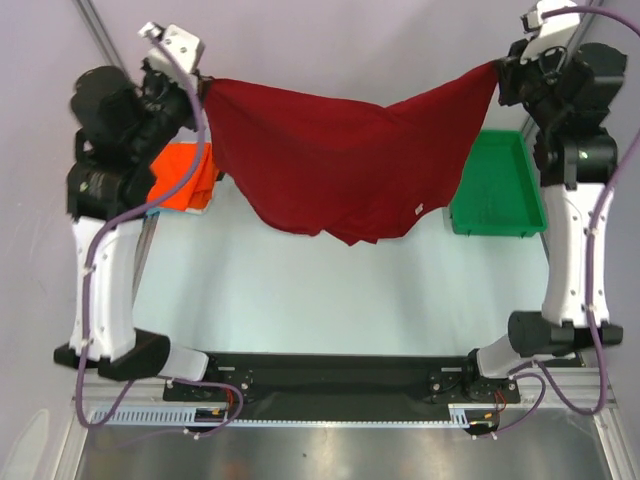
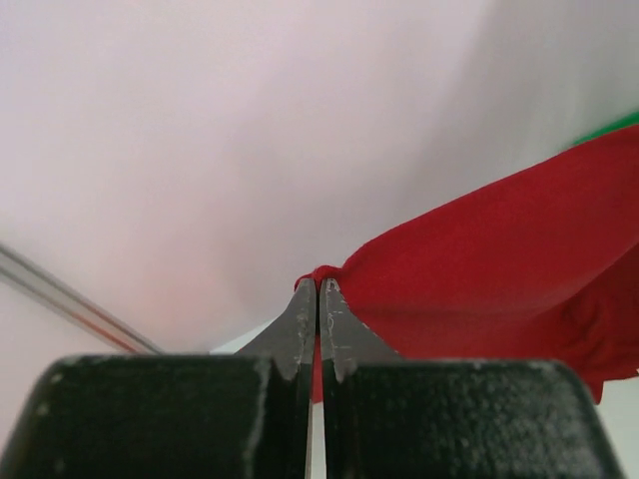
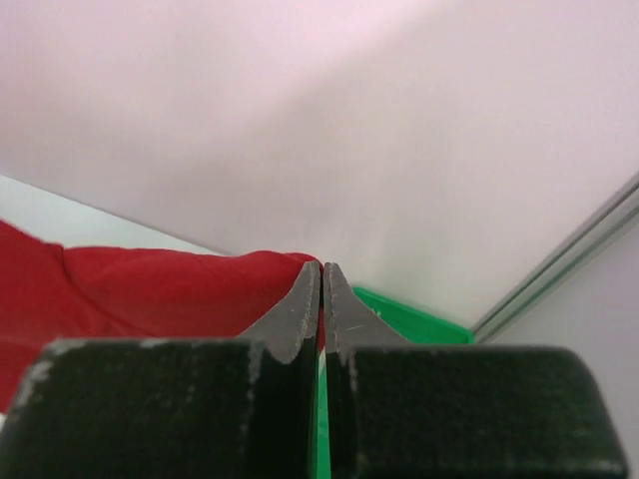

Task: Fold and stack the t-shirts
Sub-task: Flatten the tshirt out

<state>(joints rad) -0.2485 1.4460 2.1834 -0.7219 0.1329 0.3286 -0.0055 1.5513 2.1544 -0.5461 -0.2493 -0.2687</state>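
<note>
Our left hand (image 1: 203,85) and right hand (image 1: 497,70) each pinch an edge of the maroon t-shirt (image 1: 340,160), stretching it above the table (image 1: 330,290) to flatten it.

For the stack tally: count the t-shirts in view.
2. The maroon t-shirt hangs stretched between left fingers and right fingers; the orange t-shirt lies on the table's left, partly behind the left arm. More may hide beneath.

A dark red cloth t-shirt (image 1: 345,165) hangs above the pale table (image 1: 300,290) between the left gripper (image 1: 203,82) and right gripper (image 1: 497,68), each clamped on one corner; a bright orange cloth t-shirt (image 1: 185,178) lies left, a green plastic tray (image 1: 497,215) right.
</note>
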